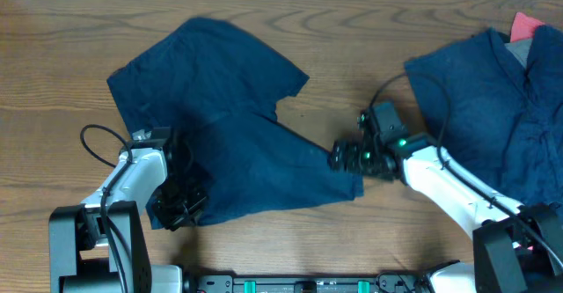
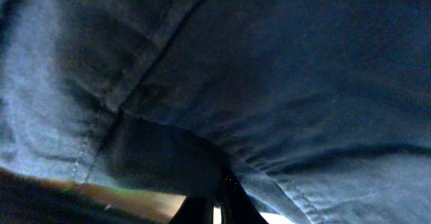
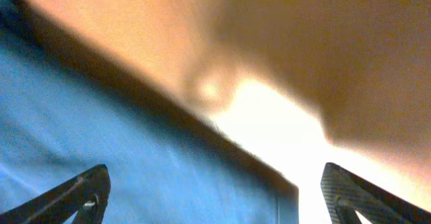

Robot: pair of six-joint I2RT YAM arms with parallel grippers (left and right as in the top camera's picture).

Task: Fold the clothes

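**tomk:** Wood-grain table point(image 1: 352, 29), navy shorts point(image 1: 220, 126) spread left of centre. A second heap of clothes point(image 1: 510, 117) sits at the right edge with a red-pink piece point(image 1: 528, 22) poking out. Where are the arms?

**rigfan:** One at each end of the shorts' near edge. Left gripper point(image 1: 180, 203) is on the lower-left corner. Its wrist view is all dark cloth, so I can't tell if it's pinching anything. Right gripper point(image 1: 352, 158) is at the tip of the leg that points lower right, fingers point(image 3: 87, 190) spread wide, blue cloth under one and bare table under the other.

**tomk:** So which way does it fold?

**rigfan:** My guess is the long axis runs gripper to gripper, a bit tilted, and the rest of the cloth lies away from the robot. So both corners would go up and away together, and the right one has to close on the hem first.
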